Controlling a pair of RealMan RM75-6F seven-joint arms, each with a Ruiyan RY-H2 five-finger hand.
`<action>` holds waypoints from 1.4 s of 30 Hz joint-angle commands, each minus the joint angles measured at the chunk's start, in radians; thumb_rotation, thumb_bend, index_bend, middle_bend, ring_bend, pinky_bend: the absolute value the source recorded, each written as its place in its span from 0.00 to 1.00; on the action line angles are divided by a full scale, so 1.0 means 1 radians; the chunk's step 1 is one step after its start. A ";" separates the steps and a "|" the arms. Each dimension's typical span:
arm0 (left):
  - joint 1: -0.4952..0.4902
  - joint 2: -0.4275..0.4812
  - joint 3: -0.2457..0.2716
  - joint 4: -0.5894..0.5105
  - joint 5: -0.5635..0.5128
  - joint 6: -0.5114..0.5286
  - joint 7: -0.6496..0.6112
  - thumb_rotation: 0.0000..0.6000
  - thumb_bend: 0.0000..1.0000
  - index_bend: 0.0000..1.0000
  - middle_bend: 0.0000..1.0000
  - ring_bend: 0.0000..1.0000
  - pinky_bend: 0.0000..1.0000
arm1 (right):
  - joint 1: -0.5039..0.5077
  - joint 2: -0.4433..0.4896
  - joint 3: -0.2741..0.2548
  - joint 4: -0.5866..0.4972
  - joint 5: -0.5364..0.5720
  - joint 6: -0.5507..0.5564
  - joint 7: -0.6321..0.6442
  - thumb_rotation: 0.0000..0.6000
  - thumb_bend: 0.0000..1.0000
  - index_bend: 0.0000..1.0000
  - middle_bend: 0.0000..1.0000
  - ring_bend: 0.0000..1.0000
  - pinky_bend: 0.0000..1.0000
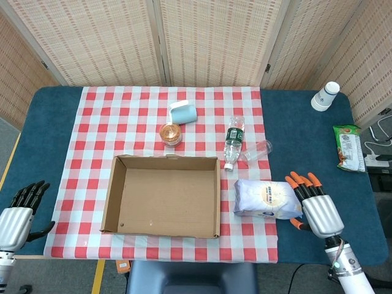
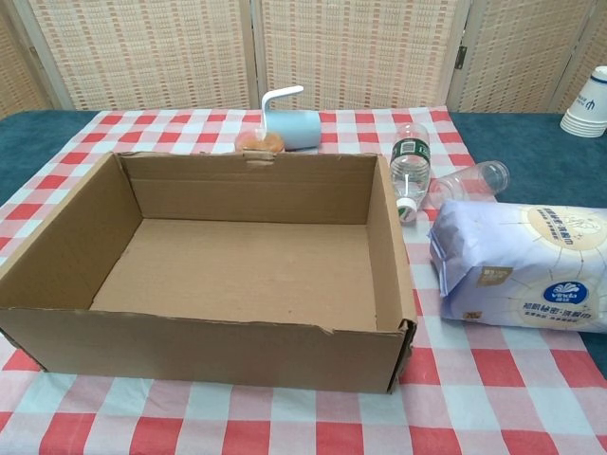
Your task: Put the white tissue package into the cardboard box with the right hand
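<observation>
The white tissue package (image 1: 267,199) lies flat on the checked cloth just right of the cardboard box (image 1: 120,174), and fills the right side of the chest view (image 2: 526,263). The empty box (image 2: 57,254) stands open. My right hand (image 1: 312,202) is open, its orange-tipped fingers spread, right beside the package's right end; whether it touches the package I cannot tell. My left hand (image 1: 18,212) rests open off the table's left front corner, holding nothing. Neither hand shows in the chest view.
A plastic water bottle (image 1: 232,141) and a clear cup (image 1: 258,149) lie behind the package. An orange-lidded jar (image 1: 170,133) and a light-blue mug (image 1: 183,112) stand behind the box. Paper cups (image 1: 325,96) and a green snack bag (image 1: 348,147) sit at the far right.
</observation>
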 commanded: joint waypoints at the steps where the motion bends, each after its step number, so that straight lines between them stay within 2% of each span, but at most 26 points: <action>1: 0.003 0.004 0.000 -0.004 0.000 0.005 -0.001 1.00 0.24 0.00 0.00 0.00 0.10 | 0.033 0.008 0.004 -0.026 0.008 -0.052 0.082 1.00 0.00 0.01 0.00 0.00 0.00; 21: 0.002 0.007 -0.005 0.006 -0.009 -0.002 -0.021 1.00 0.24 0.00 0.00 0.00 0.10 | 0.115 -0.019 0.027 -0.049 0.119 -0.185 0.020 1.00 0.00 0.00 0.00 0.00 0.00; 42: -0.002 0.002 -0.012 0.008 -0.029 -0.016 -0.015 1.00 0.24 0.00 0.00 0.00 0.10 | 0.187 -0.066 0.037 0.004 0.217 -0.282 -0.003 1.00 0.00 0.00 0.00 0.00 0.00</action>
